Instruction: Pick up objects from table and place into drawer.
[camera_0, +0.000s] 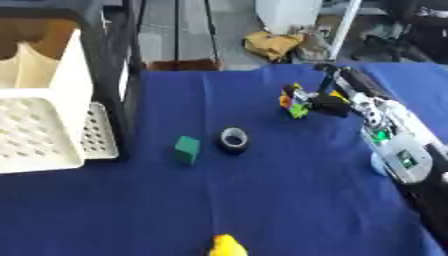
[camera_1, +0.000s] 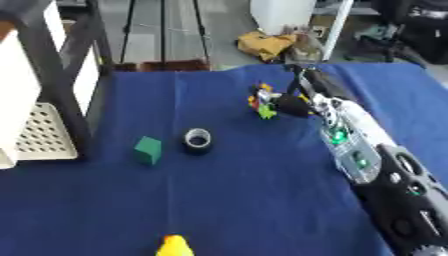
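My right hand (camera_0: 331, 104) reaches across the blue table from the right and is open beside a small multicoloured toy (camera_0: 294, 101) of yellow, orange, green and black parts at the far middle. A green block (camera_0: 186, 149) stands left of centre. Beside it on the right lies a dark roll of tape (camera_0: 233, 140). A yellow object (camera_0: 227, 246) pokes in at the near edge. At the left a white perforated drawer (camera_0: 39, 131) is pulled out of its black unit. My left hand is out of sight.
The table is covered in blue cloth (camera_0: 289, 200). A black frame post (camera_1: 57, 85) stands by the drawer unit at the left. Beyond the far edge lie a floor, a yellow-brown bundle (camera_0: 271, 44) and a white box.
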